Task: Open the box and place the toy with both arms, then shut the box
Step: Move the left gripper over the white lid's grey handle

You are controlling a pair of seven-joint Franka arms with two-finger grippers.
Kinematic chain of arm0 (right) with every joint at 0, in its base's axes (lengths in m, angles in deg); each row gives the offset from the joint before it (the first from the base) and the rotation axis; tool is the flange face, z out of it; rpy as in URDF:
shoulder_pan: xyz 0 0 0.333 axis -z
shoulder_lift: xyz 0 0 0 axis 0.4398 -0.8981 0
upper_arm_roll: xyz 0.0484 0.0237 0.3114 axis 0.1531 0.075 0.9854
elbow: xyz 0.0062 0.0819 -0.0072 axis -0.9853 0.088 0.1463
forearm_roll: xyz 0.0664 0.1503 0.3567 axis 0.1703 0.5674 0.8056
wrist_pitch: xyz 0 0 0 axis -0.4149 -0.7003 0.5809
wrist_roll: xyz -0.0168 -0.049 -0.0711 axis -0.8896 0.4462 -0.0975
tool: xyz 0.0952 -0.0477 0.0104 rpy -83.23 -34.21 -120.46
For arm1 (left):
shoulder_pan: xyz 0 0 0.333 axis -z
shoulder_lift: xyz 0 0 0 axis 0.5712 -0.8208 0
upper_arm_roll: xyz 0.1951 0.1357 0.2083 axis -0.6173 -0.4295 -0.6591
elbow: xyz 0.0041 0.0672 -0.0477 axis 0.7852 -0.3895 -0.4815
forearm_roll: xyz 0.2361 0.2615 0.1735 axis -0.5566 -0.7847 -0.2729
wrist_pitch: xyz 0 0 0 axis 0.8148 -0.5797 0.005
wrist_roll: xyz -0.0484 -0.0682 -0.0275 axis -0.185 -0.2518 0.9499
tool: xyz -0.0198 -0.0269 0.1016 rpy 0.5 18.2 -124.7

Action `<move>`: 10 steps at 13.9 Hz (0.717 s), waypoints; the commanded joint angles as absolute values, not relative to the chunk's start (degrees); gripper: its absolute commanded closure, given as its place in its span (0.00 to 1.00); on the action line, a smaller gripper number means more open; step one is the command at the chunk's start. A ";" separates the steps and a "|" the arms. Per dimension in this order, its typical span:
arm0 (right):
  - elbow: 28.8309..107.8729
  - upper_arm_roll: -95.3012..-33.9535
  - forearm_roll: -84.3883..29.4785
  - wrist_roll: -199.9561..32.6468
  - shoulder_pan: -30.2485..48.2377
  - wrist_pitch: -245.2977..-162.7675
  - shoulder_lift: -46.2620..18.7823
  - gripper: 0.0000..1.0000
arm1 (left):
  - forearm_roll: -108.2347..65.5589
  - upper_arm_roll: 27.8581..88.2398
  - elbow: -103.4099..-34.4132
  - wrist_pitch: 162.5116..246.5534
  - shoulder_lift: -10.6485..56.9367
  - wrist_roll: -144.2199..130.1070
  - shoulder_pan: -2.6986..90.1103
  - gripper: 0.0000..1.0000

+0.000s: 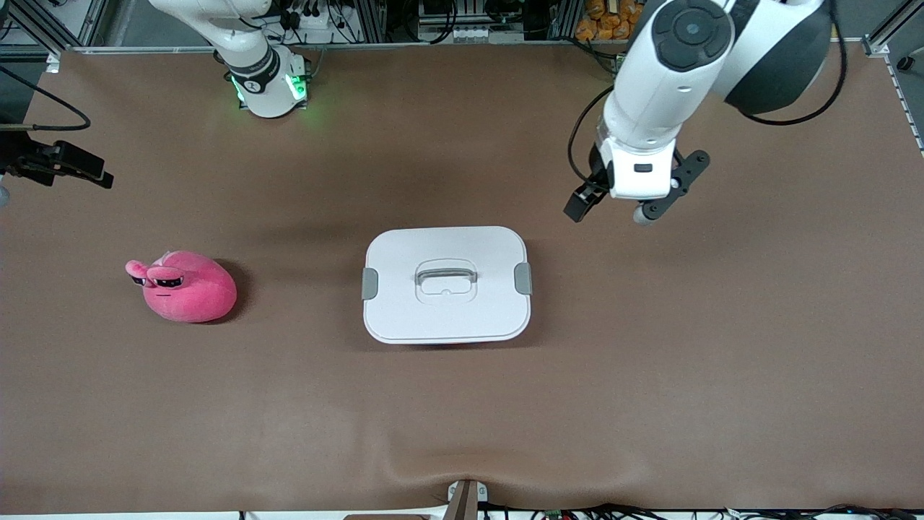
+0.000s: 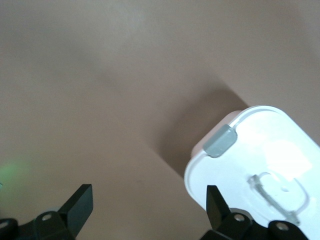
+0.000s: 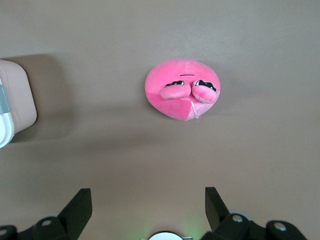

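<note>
- The right gripper sat at the far left edge of the front view, upper part, held above the brown table; its jaws stood wide apart with nothing between them, and the pink plush toy showed in its wrist view.
- The pink plush toy lay on the table at the left of the front view, about mid-height, well apart from the box. Its long axis ran roughly across the frame, its eye stalks and dark sunglasses-like eyes at the end toward the frame's left edge.
- The box rested at the centre of the frame, its white lid on. Its long axis ran across the frame, with one grey clip at each short end and the recessed grey handle lying along the same line.
- The left gripper hung in the upper right of the frame, over bare table just beside the box's upper right corner, touching nothing; its jaws were spread wide and empty.
</note>
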State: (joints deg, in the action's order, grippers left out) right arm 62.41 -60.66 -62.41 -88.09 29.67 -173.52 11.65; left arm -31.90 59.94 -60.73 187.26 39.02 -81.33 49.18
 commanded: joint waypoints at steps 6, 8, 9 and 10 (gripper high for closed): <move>62.49 -60.32 -61.58 -88.69 30.31 -173.31 11.66 0.00 | -32.44 59.94 -54.37 192.65 30.58 -105.25 54.86 0.00; 62.49 -60.32 -61.58 -88.69 30.31 -173.31 11.57 0.00 | -32.44 59.94 -54.37 195.37 29.52 -110.44 55.66 0.00; 62.49 -60.32 -61.58 -88.69 30.31 -173.31 11.57 0.00 | -32.53 59.85 -54.37 196.34 29.00 -113.17 56.71 0.00; 62.49 -60.32 -61.58 -88.69 30.31 -173.31 11.57 0.00 | -33.22 59.85 -54.37 198.01 28.64 -116.06 57.67 0.00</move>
